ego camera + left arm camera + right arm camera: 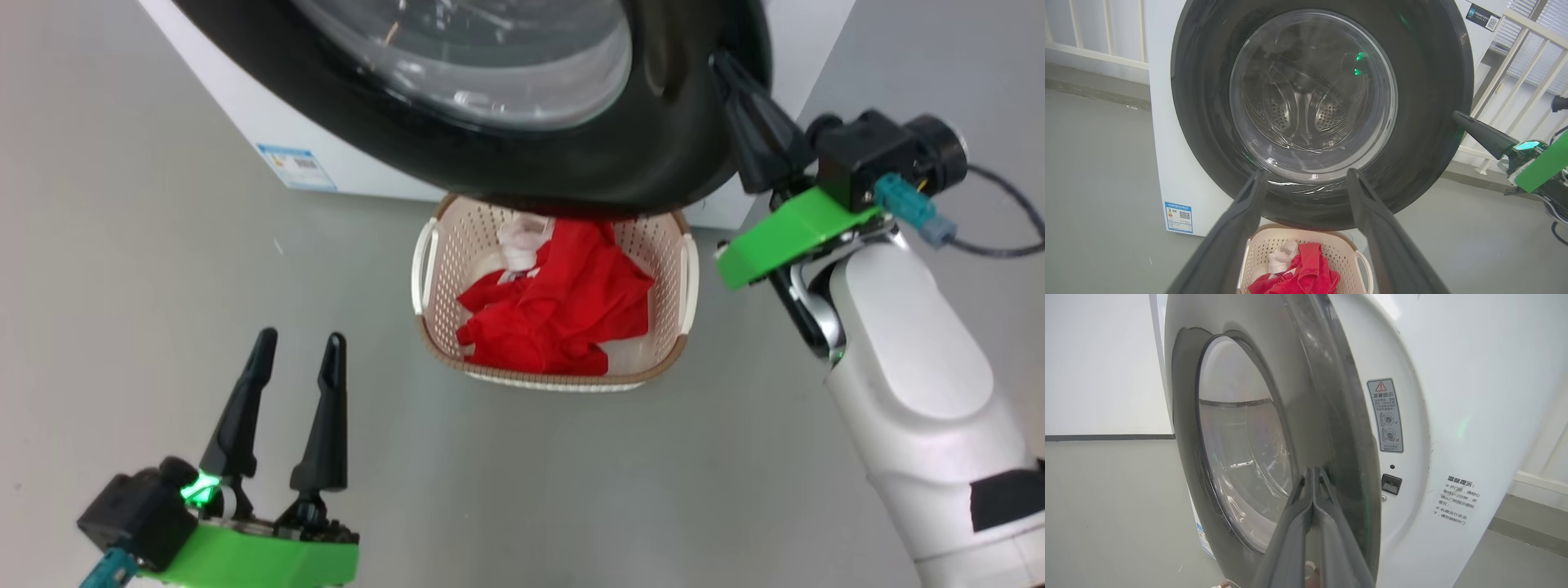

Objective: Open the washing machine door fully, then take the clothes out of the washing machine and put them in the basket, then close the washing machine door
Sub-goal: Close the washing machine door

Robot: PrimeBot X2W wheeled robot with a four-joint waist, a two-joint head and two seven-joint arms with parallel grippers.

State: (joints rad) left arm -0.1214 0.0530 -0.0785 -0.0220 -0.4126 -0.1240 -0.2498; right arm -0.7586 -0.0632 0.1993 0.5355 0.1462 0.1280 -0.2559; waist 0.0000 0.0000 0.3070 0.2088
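I am pushing the washing machine door [571,163] closed, right gripper [720,64] pressed together, left gripper [300,339] spread; next, firmer pressing until latching.

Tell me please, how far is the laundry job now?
Done: the clothes lie in the basket. In hand: the shut right gripper rests against the washing machine door, which stands ajar. Left: push it fully closed. The left gripper is open and empty.

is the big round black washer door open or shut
Ajar: glossy black round door angles off the white washing machine, latch slot exposed.
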